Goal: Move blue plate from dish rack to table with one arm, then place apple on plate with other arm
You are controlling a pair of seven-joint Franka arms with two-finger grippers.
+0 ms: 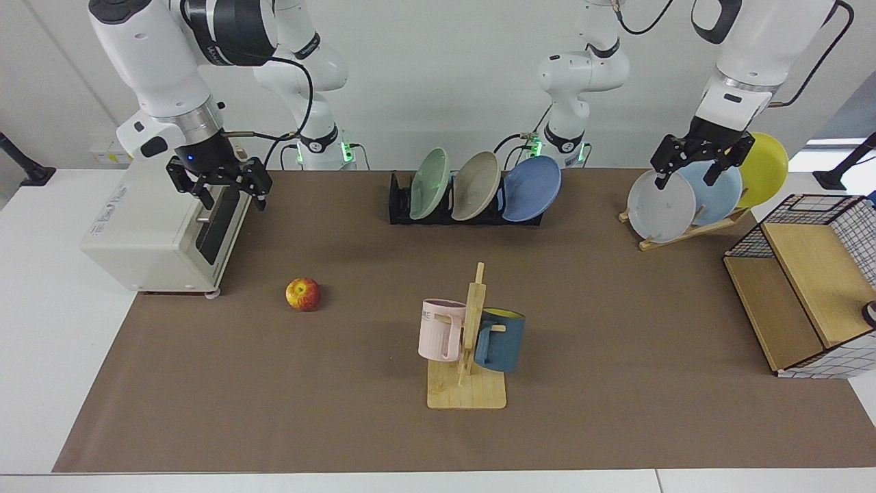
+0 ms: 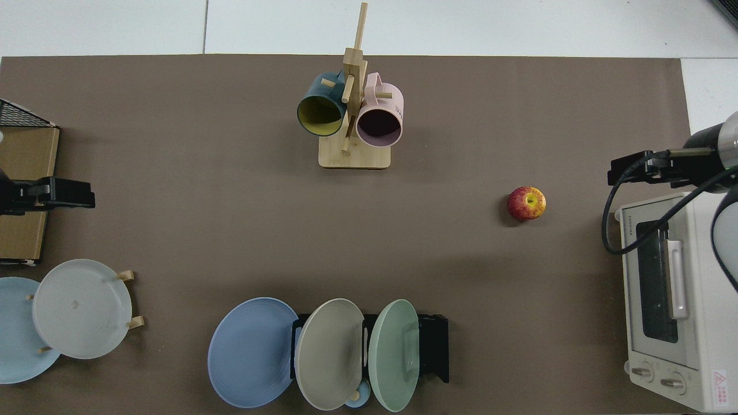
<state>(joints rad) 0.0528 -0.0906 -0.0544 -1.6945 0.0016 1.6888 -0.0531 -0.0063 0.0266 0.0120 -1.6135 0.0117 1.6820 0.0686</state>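
Going from the left of the facing view, a white toaster oven sits at the edge of the table, half on the white top and half on the brown mat. The right gripper hangs in the air just above the oven's front, its two fingers spread wide with nothing between them. On the mat near the oven lies the apple, red with yellow patches, on its own and well apart from the gripper above.

Further along, at the back of the mat, stands the dish rack, black and low. Three plates lean in it in a row: a green plate, a grey plate, and the blue plate at the end nearest the left arm's base. In the top view the blue plate overhangs the end of the rack.

Near the middle of the mat is a wooden mug tree with a pink mug and a dark blue mug hanging on it.

Next comes a slanted wooden plate stand holding a pale grey plate, a light blue plate and a yellow plate. The left gripper hovers in front of these plates, fingers apart and empty; it touches no plate. At the far end stands a wire and wood basket.
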